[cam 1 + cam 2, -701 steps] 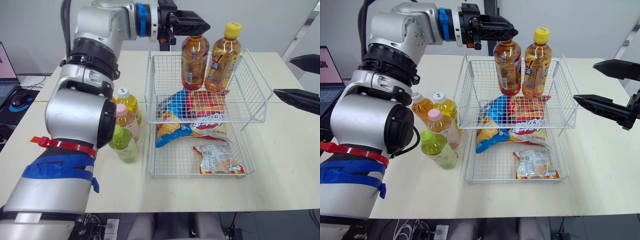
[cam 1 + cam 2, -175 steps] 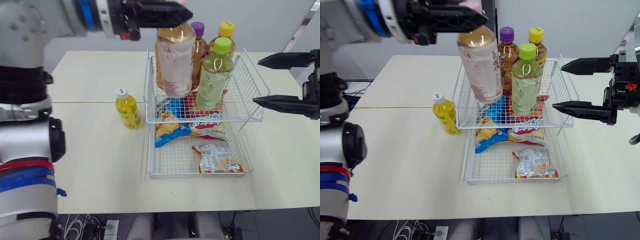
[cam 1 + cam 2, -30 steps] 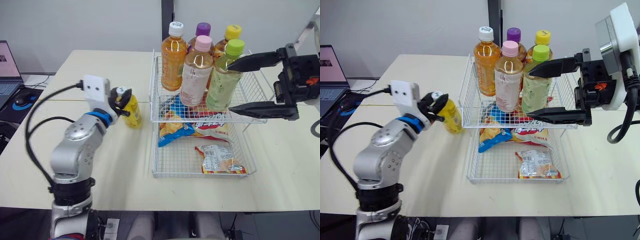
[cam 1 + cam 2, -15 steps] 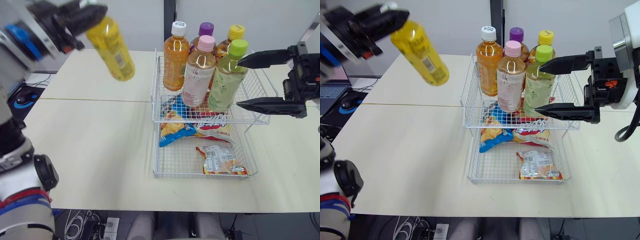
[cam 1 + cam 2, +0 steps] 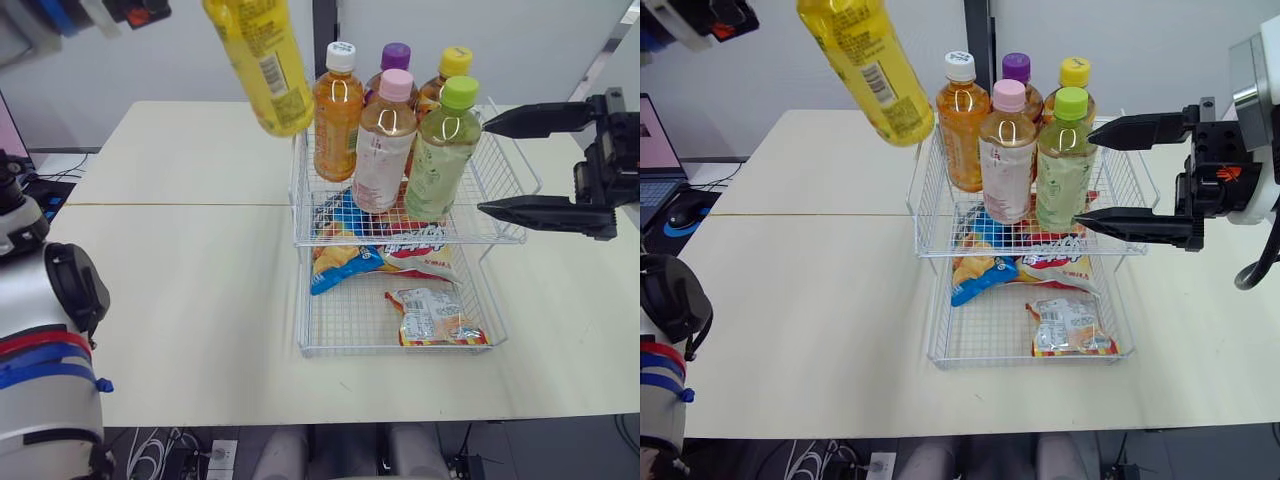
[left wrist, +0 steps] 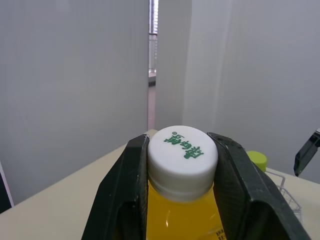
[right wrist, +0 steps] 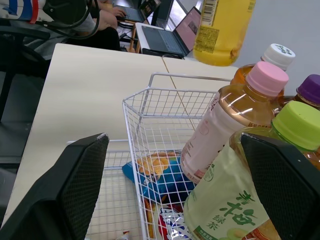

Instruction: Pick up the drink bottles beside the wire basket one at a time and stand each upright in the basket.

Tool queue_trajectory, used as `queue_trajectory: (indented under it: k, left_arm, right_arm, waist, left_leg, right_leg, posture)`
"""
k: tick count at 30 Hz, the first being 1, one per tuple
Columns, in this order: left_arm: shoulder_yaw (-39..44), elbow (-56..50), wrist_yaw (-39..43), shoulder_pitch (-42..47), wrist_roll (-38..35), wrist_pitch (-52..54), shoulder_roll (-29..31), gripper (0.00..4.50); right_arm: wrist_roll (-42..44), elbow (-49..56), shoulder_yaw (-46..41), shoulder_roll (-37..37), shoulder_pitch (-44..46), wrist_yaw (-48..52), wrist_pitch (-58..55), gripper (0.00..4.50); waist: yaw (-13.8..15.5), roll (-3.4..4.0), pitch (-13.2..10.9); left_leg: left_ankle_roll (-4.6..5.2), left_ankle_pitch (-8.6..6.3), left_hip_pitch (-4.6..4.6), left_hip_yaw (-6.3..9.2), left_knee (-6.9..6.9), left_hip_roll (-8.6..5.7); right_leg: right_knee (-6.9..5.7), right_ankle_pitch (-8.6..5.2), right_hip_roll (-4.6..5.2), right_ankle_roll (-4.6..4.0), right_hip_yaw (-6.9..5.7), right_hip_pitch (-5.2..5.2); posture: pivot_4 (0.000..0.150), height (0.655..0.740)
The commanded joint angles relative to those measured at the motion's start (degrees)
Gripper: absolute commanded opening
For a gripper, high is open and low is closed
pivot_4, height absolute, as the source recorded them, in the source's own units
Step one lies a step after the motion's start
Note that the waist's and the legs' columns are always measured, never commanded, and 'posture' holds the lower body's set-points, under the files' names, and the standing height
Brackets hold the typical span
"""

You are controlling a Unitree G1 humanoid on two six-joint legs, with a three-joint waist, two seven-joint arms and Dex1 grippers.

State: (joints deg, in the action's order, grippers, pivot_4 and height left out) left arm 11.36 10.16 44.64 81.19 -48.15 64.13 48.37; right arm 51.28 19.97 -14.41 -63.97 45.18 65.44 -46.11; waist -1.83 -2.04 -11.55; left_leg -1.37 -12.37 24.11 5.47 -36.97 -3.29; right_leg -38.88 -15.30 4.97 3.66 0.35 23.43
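The bottle (image 5: pixel 262 60) is pinched at its cap by the left jaws and held high, likely to clear the basket (image 5: pixel 410 243) rim; the right jaws are spread.

The yellow bottle (image 5: pixel 262 62) is cut off by the top edge in the head views, so its cap and neck are out of sight there. The print on its label (image 5: pixel 268 72) is too small to read. In the left wrist view the left end effector (image 6: pixel 183 150) covers both sides of the neck, and the bottom edge cuts off the body. The purple-capped bottle (image 5: pixel 396 56) stands mostly hidden behind the pink-capped bottle (image 5: pixel 383 150). The upper tier of the wire basket (image 5: pixel 505 200) covers part of the snack bags (image 5: pixel 340 270).
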Motion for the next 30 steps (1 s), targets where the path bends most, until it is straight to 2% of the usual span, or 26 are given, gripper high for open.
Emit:
queue_trajectory:
  k: [1,10,15,22,30]
  left_arm:
    - [1.40,0.20,1.27,5.24,-1.18,-0.52,-1.00,1.35]
    - [-2.46,0.81,6.68,6.38,-0.14,1.75,-2.21,1.35]
    - [-5.58,-1.26,9.17,3.04,2.22,-0.58,-2.91,1.35]
    - [-8.48,-2.28,10.04,0.43,6.94,-6.66,-6.05,1.35]
    - [-9.42,-3.60,9.57,-1.19,8.96,-6.62,-9.12,1.35]
  right_arm:
    - [-0.28,-0.38,-1.45,-0.15,0.62,-0.40,1.45,4.50]
    - [0.85,0.39,-2.29,-0.71,0.15,-0.53,0.52,4.50]
    - [1.66,1.06,-3.40,-1.18,-0.84,-1.06,-0.04,4.50]
    - [2.50,1.45,-4.09,-1.54,-1.40,-1.59,-0.36,4.50]
    - [2.78,1.76,-4.52,-1.80,-1.87,-2.06,-0.56,4.50]
  waist:
    - [0.05,0.00,0.00]
    - [0.00,0.00,0.00]
    - [0.00,0.01,0.00]
    - [0.14,0.01,0.00]
    - [0.13,0.01,0.00]
  left_leg:
    - [0.00,0.00,0.00,-0.01,-0.01,0.00]
    - [0.00,0.00,-0.01,-0.07,-0.01,0.01]
    - [0.00,0.00,-0.01,-0.11,0.00,0.01]
    - [0.01,0.00,0.02,-0.13,-0.02,0.00]
    - [0.01,0.00,0.01,-0.18,-0.03,0.00]
  right_leg:
    - [0.00,0.00,0.00,0.00,0.01,0.01]
    - [-0.05,0.00,0.00,0.00,0.07,0.03]
    - [-0.05,0.00,0.00,0.01,0.11,0.05]
    - [-0.05,0.00,0.00,0.01,0.14,0.07]
    - [-0.06,0.00,0.01,0.01,0.19,0.09]
  posture:
    - [0.150,0.7400]
    - [0.150,0.7400]
    - [0.150,0.7400]
    - [0.150,0.7400]
    - [0.150,0.7400]
